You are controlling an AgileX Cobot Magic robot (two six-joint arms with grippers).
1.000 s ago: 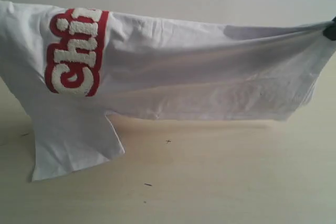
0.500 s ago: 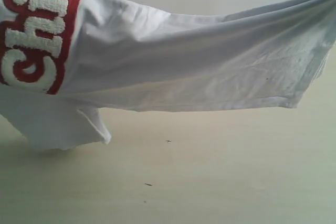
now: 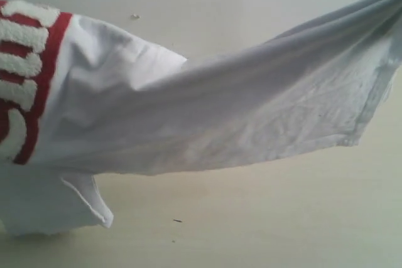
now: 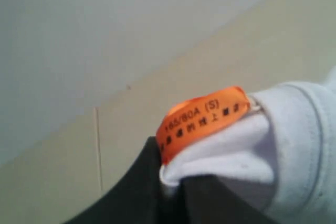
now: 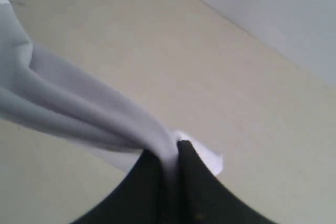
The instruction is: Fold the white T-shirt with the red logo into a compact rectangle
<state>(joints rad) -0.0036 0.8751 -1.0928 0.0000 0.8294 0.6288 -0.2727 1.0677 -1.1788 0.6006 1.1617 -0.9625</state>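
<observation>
The table is bare wood-tone under the load. The shirt hangs above it, stretched as a sagging band between both arms, with a loose flap drooping toward the table on the left. The logo shows at the band's left end, partly cut off. The left tool is clamped on the collar and the right tool is clamped on a bunched edge. The orange tag sticks out just beside the left grip. I judge no rectangle is formed yet: laying flat and the folds remain.
</observation>
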